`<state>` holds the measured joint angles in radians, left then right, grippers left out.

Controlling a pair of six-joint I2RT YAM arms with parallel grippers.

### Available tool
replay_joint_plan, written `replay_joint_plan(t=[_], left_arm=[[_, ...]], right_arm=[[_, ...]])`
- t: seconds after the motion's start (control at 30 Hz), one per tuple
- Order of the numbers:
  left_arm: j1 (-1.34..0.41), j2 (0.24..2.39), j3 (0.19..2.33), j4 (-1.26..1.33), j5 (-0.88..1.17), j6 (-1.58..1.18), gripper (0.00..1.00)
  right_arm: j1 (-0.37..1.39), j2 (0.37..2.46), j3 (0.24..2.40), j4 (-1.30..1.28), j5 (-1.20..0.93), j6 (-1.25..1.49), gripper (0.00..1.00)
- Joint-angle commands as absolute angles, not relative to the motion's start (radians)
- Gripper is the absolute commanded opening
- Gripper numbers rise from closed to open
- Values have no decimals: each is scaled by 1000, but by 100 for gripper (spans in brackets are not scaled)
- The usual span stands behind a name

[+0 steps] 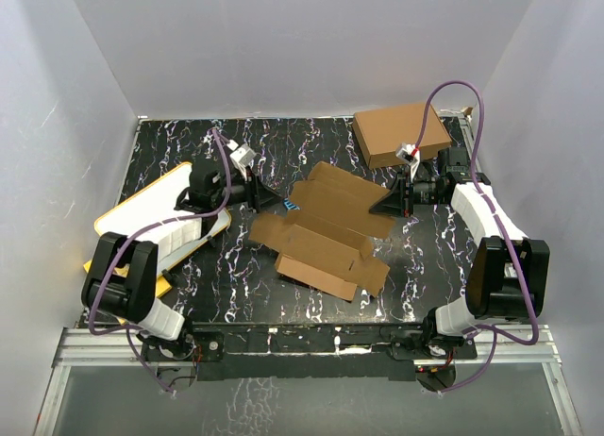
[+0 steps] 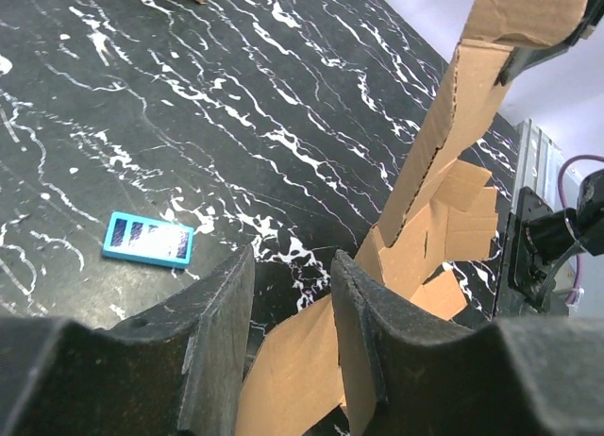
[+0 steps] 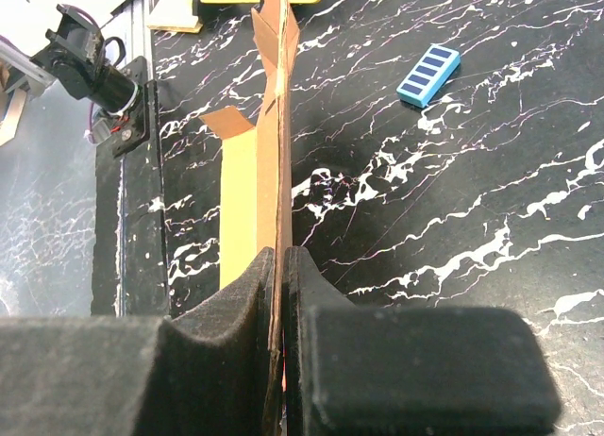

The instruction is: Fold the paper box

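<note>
The paper box [image 1: 326, 233] is a flat brown die-cut sheet lying mid-table, its far right edge lifted. My right gripper [image 1: 385, 205] is shut on that edge; in the right wrist view the sheet [image 3: 274, 125] stands edge-on, pinched between the pads [image 3: 282, 266]. My left gripper [image 1: 276, 198] is at the sheet's far left side. In the left wrist view it is open [image 2: 291, 294], and a brown flap [image 2: 293, 379] lies low in the gap between the jaws. The sheet [image 2: 425, 162] rises to the upper right there.
A larger ready-made brown box [image 1: 401, 134] stands at the back right. A white board with a yellow rim [image 1: 156, 219] lies at the left. A small blue striped card [image 1: 290, 206] lies on the black marbled table [image 1: 217, 266] between the grippers, and shows in both wrist views [image 2: 148, 239] [image 3: 428, 75].
</note>
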<state>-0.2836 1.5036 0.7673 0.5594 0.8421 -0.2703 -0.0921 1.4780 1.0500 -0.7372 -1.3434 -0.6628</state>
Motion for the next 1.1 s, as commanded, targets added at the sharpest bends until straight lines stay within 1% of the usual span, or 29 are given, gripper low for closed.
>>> replay_joint_plan(t=[0.0, 0.37, 0.47, 0.67, 1.07], left_arm=[[-313, 1524, 757, 635, 905, -226, 36], [-348, 1549, 760, 562, 912, -153, 32], [-364, 1536, 730, 581, 924, -142, 32], [-378, 1527, 681, 690, 961, -183, 35], [-394, 1534, 675, 739, 967, -198, 41]], right_arm=[[-96, 1447, 1068, -719, -1412, -715, 8], [-96, 1450, 1069, -721, -1413, -714, 8], [-96, 1451, 1069, -721, -1411, -714, 8], [-94, 1451, 1069, -721, -1412, -714, 8], [-92, 1450, 1066, -723, -1417, -718, 8]])
